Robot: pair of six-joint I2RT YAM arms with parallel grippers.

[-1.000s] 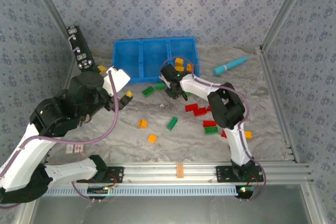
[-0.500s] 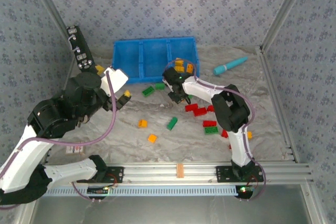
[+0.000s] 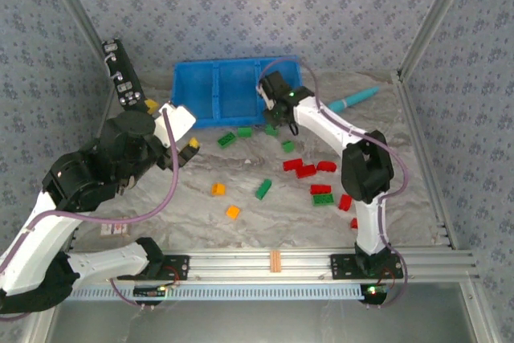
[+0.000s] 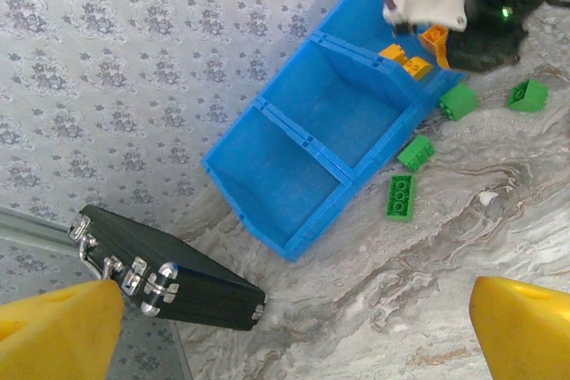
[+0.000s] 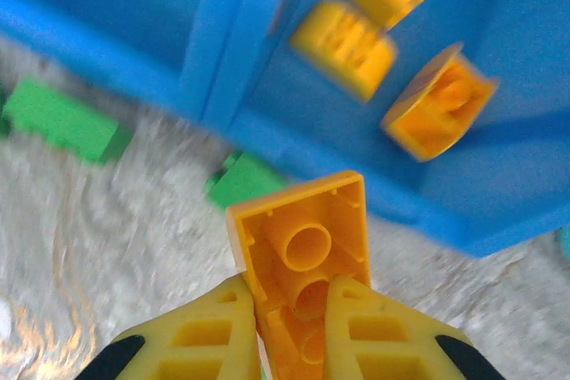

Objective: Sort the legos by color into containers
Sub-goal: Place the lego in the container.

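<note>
Blue bin point(image 3: 229, 90): unmoved at the far side of the table; left and middle compartments bare, three orange bricks point(image 5: 346, 36) in the right one.

Left gripper point(image 4: 289, 331): unchanged, spread fully, holding nothing.

Right gripper point(image 5: 289, 322): shifted from the table in front of the bin to above the right compartment's near wall; clamped on an orange brick point(image 5: 303, 251).

Held brick: pinched between both fingers point(image 5: 214, 331), upper half protruding past the tips, lower end hidden.

Top view: right compartment's contents covered by the wrist.

In the bin point(image 3: 197, 98), left and middle compartments lay open from above; the right arm point(image 3: 324, 122) crossed its right end; loose bricks point(image 3: 303, 170) dotted the counter point(image 3: 201, 214) in front.
</note>
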